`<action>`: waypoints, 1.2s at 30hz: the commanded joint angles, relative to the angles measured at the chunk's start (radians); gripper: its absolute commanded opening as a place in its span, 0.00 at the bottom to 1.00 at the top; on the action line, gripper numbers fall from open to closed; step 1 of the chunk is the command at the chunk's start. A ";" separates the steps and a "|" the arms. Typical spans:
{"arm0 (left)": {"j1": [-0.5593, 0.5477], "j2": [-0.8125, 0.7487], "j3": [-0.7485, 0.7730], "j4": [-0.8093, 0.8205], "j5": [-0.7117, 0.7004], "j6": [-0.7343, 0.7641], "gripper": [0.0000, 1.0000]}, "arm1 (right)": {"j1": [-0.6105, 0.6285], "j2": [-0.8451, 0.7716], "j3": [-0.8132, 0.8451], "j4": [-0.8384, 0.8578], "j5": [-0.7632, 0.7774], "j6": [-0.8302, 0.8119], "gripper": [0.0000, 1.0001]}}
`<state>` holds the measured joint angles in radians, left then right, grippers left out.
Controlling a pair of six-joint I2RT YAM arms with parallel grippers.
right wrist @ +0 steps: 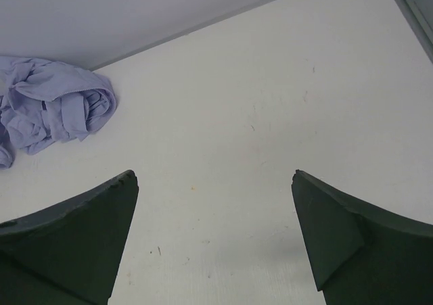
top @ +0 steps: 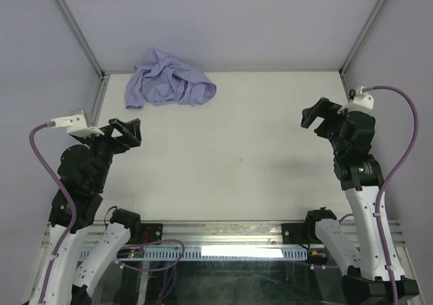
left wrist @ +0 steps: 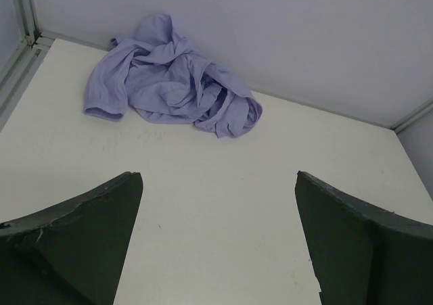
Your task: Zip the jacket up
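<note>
The lavender jacket (top: pixel 169 79) lies crumpled in a heap at the far left of the table, against the back wall. It also shows in the left wrist view (left wrist: pixel 169 82) and at the left edge of the right wrist view (right wrist: pixel 51 105). No zipper shows in the folds. My left gripper (top: pixel 130 133) is open and empty, held above the table's left side, well short of the jacket. My right gripper (top: pixel 316 118) is open and empty above the right side, far from the jacket.
The white table (top: pixel 230 156) is enclosed by grey walls with metal corner posts (top: pixel 101 75) at the back left and back right (top: pixel 344 72). A metal rail (top: pixel 223 227) runs along the near edge by the arm bases.
</note>
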<state>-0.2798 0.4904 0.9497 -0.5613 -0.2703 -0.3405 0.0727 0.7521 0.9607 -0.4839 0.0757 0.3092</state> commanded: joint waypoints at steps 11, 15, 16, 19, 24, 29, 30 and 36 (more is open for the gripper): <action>0.008 0.062 0.015 0.110 -0.012 0.048 0.99 | 0.001 -0.001 0.010 0.028 -0.023 -0.003 0.99; 0.008 0.143 0.005 0.143 0.007 0.021 0.99 | 0.001 0.009 0.000 0.035 -0.049 -0.004 0.99; 0.008 0.175 0.004 0.155 0.002 0.003 0.99 | 0.000 0.011 -0.003 0.038 -0.059 -0.004 0.99; 0.008 0.293 0.009 0.206 0.008 -0.065 0.99 | 0.000 0.015 -0.008 0.046 -0.087 0.002 0.99; 0.008 0.564 0.045 0.337 0.009 -0.225 0.99 | 0.001 0.052 -0.008 0.039 -0.138 0.029 0.99; 0.026 0.872 0.161 0.477 0.007 -0.357 0.99 | 0.001 0.046 -0.039 0.065 -0.202 0.044 0.99; 0.033 0.945 0.201 0.494 0.014 -0.378 0.99 | 0.002 0.039 -0.053 0.074 -0.204 0.052 0.99; 0.054 1.330 0.484 0.527 0.004 -0.438 0.99 | 0.007 0.014 -0.095 0.083 -0.230 0.072 0.99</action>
<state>-0.2394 1.6680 1.2526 -0.1448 -0.2535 -0.7017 0.0734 0.7948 0.8711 -0.4576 -0.1120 0.3542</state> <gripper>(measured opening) 0.990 0.991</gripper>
